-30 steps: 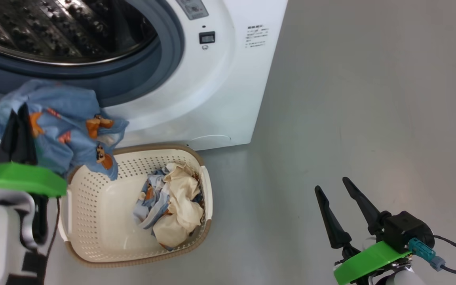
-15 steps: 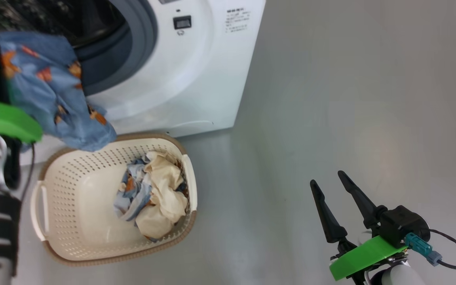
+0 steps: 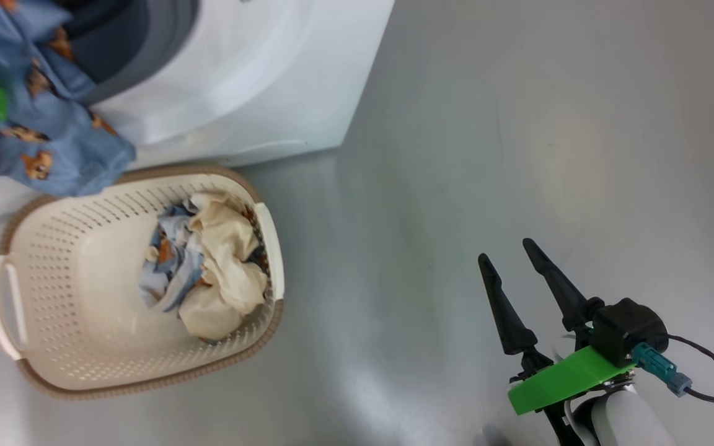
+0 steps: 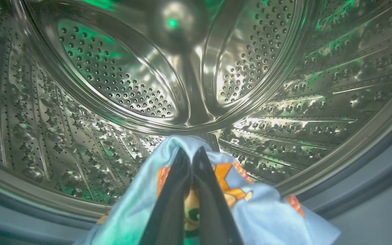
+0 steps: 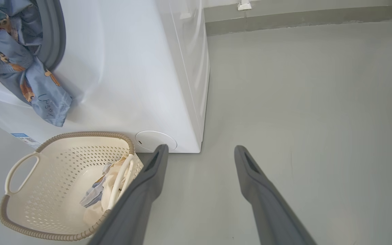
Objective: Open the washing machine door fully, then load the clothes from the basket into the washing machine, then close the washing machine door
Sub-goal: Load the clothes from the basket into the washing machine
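The left gripper (image 4: 192, 152) is at the mouth of the washer (image 3: 258, 74), pointing into the steel drum (image 4: 114, 81). Its jaws are pressed together on a blue garment (image 4: 271, 211) with orange prints. The garment spills past the grey rubber ring (image 5: 58, 37) and hangs down the washer's white front, ending just above the basket (image 3: 84, 365). The basket stands on the floor (image 3: 518, 124) right against the washer's front. More clothes (image 3: 220, 272), cream-yellow with bits of blue and pale fabric, lie bunched at the basket end nearest the washer's lower front corner with the round cap. The right gripper (image 3: 506, 250) hangs over bare floor, well off to the side of the washer, jaws spread wide and holding nothing.
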Controlling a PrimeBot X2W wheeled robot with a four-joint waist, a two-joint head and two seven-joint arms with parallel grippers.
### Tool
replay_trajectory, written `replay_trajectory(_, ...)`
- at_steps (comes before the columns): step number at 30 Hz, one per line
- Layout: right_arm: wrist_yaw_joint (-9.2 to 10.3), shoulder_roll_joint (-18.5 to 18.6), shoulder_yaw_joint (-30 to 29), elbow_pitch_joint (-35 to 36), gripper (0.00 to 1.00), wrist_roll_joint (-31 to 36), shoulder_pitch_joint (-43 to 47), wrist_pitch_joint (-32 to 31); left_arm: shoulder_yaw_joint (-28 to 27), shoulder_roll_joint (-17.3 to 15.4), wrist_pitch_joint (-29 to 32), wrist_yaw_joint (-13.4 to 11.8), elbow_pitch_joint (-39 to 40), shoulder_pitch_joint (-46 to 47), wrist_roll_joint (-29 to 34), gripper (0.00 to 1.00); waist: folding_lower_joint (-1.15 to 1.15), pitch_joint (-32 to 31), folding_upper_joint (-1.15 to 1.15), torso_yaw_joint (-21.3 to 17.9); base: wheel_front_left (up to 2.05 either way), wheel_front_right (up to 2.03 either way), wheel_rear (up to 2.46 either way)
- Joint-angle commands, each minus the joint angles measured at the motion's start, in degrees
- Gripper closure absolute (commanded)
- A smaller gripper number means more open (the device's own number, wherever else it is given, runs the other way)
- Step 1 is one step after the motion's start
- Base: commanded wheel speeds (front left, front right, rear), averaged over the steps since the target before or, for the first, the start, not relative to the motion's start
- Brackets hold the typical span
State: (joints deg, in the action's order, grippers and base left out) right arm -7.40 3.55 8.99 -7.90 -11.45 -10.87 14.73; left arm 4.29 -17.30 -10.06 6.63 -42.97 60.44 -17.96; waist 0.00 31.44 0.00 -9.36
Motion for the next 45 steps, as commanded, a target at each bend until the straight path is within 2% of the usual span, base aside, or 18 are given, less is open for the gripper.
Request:
replay_trajectory(1, -0.09, -0.4, 1.6, 1.4, 0.0, 0.0, 0.0, 0.3, -0.4, -3.3, 0.0, 0.2, 0.2, 2.9, 0.6, 1.0, 0.0, 3.3, 0.0, -1.5, 0.0, 0.0, 0.0)
replay_trajectory(20, -0.09, -0.7, 3.0, 1.9, 0.0, -1.6, -1.9, 0.3, 3.7, -4.8, -3.4, 0.2, -9.3, 20.0, 2.5, 1.0, 0.0, 11.6, 0.0, -1.9, 0.0, 0.0, 0.0)
replay_trajectory(24, -0.09, -0.7, 3.2, 1.9, 0.0, -1.7, -2.0, 0.3, 4.6, -5.3, -4.8, -1.4, -6.1, 22.6, 5.1, 1.0, 0.0, 12.3, 0.0, -1.9, 0.0, 0.0, 0.0)
replay_trajectory(25, -0.09, -0.7, 3.3, 1.9, 0.0, -1.8, -2.1, 0.3, 4.4, -5.5, -4.9, -1.8, -3.8, 23.0, 5.7, 1.0, 0.0, 12.5, 0.0, -1.9, 0.0, 0.0, 0.0)
replay_trajectory(26, -0.09, -0.7, 3.5, 1.9, 0.0, -1.9, -2.4, 0.3, 4.0, -6.2, -4.9, -2.3, 1.7, 22.9, 7.2, 1.0, 0.0, 12.8, 0.0, -2.1, 0.0, 0.0, 0.0)
replay_trajectory(27, -0.09, -0.7, 3.5, 1.9, 0.0, -1.9, -2.4, 0.3, 4.0, -6.2, -4.9, -2.3, 1.7, 22.9, 7.2, 1.0, 0.0, 12.8, 0.0, -2.1, 0.0, 0.0, 0.0)
replay_trajectory(29, -0.09, -0.7, 3.9, 1.7, 0.0, -2.2, -2.8, 0.3, 2.8, -6.6, -4.9, -2.6, 7.5, 21.5, 8.5, 1.0, 0.0, 12.9, 0.0, -2.4, 0.0, 0.0, 0.0)
replay_trajectory(34, -0.09, -0.7, 4.2, 1.3, 0.0, -2.5, -3.1, 0.3, 1.4, -5.6, -4.9, -2.1, 5.7, 18.8, 8.1, 1.0, 0.0, 12.6, 0.0, -2.5, 0.0, 0.0, 0.0)
replay_trajectory(35, -0.09, -0.7, 4.2, 1.3, 0.0, -2.6, -3.2, 0.3, 1.2, -5.5, -4.9, -2.0, 4.7, 18.4, 7.9, 0.85, 0.0, 12.5, 0.0, -2.5, 0.0, 0.0, 0.0)
replay_trajectory(36, -0.09, -0.7, 4.2, 1.2, 0.0, -2.6, -3.2, 0.3, 0.8, -5.1, -4.9, -1.8, 2.8, 17.9, 7.3, 0.51, 0.0, 12.4, 0.0, -2.5, 0.0, 0.0, 0.0)
replay_trajectory(37, -0.09, -0.7, 4.2, 1.1, 0.0, -2.6, -3.2, 0.3, 0.6, -4.9, -4.9, -1.7, 1.6, 17.8, 7.0, 0.04, 0.0, 12.3, 0.0, -2.4, 0.0, 0.0, 0.0)
replay_trajectory(38, -0.09, -0.7, 4.1, 1.1, 0.0, -2.6, -3.2, 0.3, 0.5, -4.8, -4.9, -1.7, 0.6, 17.7, 7.0, 0.0, 0.0, 12.2, 0.0, -2.3, 0.0, 0.0, 0.0)
replay_trajectory(45, -0.09, -0.7, 3.7, 0.8, 0.0, -2.4, -3.4, 0.3, 0.1, -3.4, -4.9, -1.3, -4.4, 17.2, 6.3, 0.0, 0.0, 11.3, 0.0, -1.5, 0.0, 0.0, 0.0)
